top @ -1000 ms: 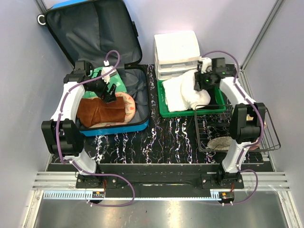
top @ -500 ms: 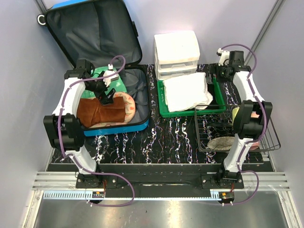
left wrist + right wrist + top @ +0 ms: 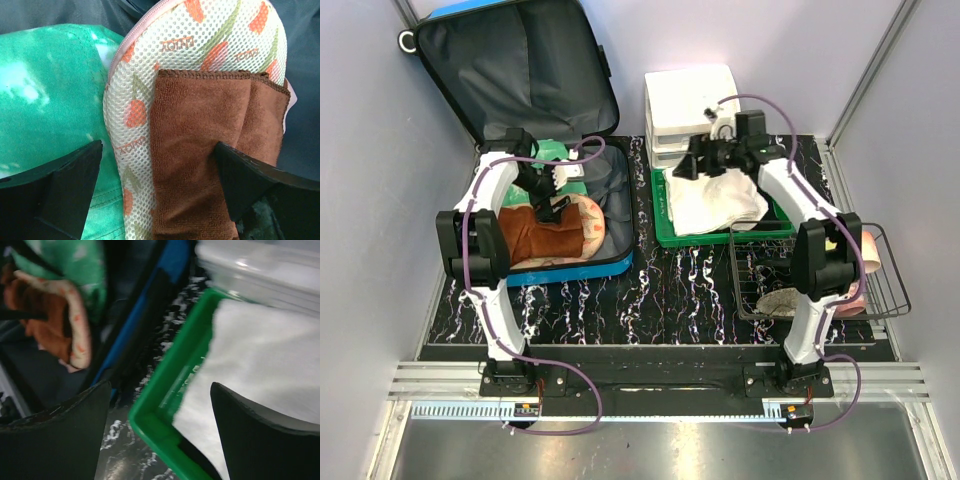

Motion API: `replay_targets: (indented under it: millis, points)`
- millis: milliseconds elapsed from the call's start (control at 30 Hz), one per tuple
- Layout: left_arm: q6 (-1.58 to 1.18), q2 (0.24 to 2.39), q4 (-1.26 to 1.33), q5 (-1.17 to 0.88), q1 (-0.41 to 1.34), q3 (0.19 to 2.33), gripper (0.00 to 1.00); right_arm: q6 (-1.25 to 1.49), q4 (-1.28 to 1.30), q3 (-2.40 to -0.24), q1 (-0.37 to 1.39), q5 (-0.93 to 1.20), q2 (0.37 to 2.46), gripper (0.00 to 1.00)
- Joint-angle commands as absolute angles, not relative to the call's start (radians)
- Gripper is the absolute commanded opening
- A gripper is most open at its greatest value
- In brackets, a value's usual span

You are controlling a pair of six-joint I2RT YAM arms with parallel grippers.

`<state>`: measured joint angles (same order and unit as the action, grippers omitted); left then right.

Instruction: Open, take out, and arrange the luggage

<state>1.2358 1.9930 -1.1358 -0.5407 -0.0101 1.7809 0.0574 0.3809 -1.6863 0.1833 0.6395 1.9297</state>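
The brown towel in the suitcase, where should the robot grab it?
Probably the hemmed end of the brown towel, pinched from straight above. It lies folded flat on top of the mesh pouch, so its thick folds stand proud of the pouch, and the open left gripper hangs right over it.
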Motion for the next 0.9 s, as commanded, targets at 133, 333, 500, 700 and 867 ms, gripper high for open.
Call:
replay_targets:
  millis: [133,333,500,700,867]
  points:
    - [1.330,1.968,-1.163,-0.546,-0.005,1.779,0.65,0.206,0.091,-1.658,0.356,0.788,1.948,0.89]
    - [1.330,1.827,-1.167,-0.606,-0.005,1.683,0.29,0.232,-0.055,-1.709,0.457,0.776,2.057,0.93]
    - [1.295,1.760,-1.167,-0.606,-0.005,1.640,0.04,0.262,-0.173,-1.726,0.548,0.814,2.132,1.00]
    - [1.209,1.710,-1.098,-0.614,-0.005,1.600,0.00,0.363,-0.382,-1.684,0.621,0.914,2.183,1.00]
    - [1.178,1.735,-1.074,-0.621,-0.005,1.621,0.00,0.423,-0.506,-1.686,0.670,0.963,2.226,1.00]
